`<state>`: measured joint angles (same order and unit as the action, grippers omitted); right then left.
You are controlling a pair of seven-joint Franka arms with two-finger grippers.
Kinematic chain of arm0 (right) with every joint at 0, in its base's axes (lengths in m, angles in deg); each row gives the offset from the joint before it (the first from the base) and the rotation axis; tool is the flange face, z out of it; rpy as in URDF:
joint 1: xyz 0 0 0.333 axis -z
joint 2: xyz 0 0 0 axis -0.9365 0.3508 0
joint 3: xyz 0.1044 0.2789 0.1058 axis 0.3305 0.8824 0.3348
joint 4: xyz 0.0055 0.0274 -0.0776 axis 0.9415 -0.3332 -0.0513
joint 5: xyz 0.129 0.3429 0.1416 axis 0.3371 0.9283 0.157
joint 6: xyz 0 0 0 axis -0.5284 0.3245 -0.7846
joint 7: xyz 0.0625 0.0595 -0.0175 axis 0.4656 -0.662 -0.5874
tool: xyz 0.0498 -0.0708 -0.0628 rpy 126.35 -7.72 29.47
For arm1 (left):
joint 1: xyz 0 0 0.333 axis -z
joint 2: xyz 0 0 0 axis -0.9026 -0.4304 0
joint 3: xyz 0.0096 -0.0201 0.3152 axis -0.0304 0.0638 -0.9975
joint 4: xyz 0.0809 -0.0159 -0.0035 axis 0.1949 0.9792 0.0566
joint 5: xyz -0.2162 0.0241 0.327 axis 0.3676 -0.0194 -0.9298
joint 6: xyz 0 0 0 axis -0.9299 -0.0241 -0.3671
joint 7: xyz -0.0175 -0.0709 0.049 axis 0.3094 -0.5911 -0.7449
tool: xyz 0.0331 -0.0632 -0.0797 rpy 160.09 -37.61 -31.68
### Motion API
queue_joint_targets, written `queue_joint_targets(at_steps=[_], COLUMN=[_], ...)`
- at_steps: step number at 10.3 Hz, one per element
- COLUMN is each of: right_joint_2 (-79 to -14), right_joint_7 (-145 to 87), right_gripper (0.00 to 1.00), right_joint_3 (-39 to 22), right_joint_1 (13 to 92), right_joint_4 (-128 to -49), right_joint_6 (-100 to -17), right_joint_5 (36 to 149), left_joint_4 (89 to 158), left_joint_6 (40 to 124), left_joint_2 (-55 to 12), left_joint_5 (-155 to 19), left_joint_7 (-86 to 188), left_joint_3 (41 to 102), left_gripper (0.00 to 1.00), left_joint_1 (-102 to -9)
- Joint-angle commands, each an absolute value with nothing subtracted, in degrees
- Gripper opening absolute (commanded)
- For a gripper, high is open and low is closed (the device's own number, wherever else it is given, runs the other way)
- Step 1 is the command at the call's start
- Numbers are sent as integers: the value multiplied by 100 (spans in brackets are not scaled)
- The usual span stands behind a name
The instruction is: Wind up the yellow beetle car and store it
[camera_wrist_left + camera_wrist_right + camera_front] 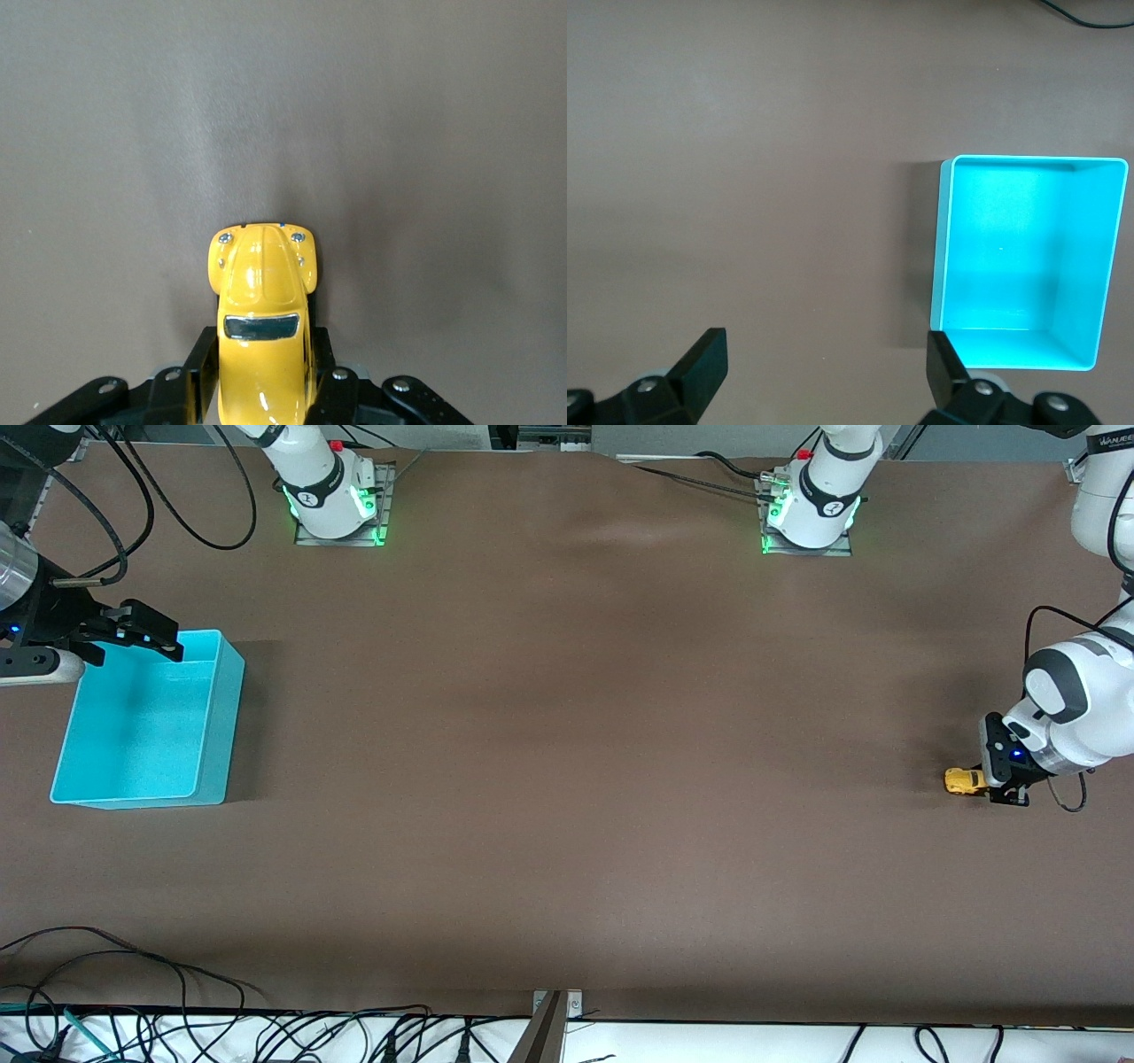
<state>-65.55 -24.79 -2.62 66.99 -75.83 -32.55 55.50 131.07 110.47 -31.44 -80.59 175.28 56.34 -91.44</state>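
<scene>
left gripper [992,784]: fingers clamp yellow beetle car [262,310] on table for wind-up | right gripper [824,359]: fingers spread, waiting above turquoise bin [142,722]

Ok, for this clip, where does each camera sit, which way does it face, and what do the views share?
Front view: high across the table, facing both arm bases; shows both arms, the turquoise bin and the yellow beetle car.
Left wrist view: on the left arm, looking down past the left hand, closed on the car.
Right wrist view: on the right arm, looking down past the open right hand at the bin.
Each wrist view shares its object with the front view.
</scene>
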Motion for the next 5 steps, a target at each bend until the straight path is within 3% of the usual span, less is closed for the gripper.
queue_joint_targets(at_steps=[1, 5], right_joint_2=[-6517, -6517], right_joint_7=[-2544, -2544], right_gripper=[100, 100], right_joint_3=[-250, -250], right_joint_1=[6709, 6709], right_joint_4=[-7480, -7480], right_joint_6=[-3204, -3204], right_joint_5=[5470, 5470], left_joint_4=[12987, 12926], left_joint_6=[11067, 11067], left_joint_2=[-3515, -3524], left_joint_5=[-8030, -7968], left_joint_7=[17888, 17774], left_joint_3=[5560, 5560], left_gripper=[5, 5], left_joint_1=[-9289, -9342])
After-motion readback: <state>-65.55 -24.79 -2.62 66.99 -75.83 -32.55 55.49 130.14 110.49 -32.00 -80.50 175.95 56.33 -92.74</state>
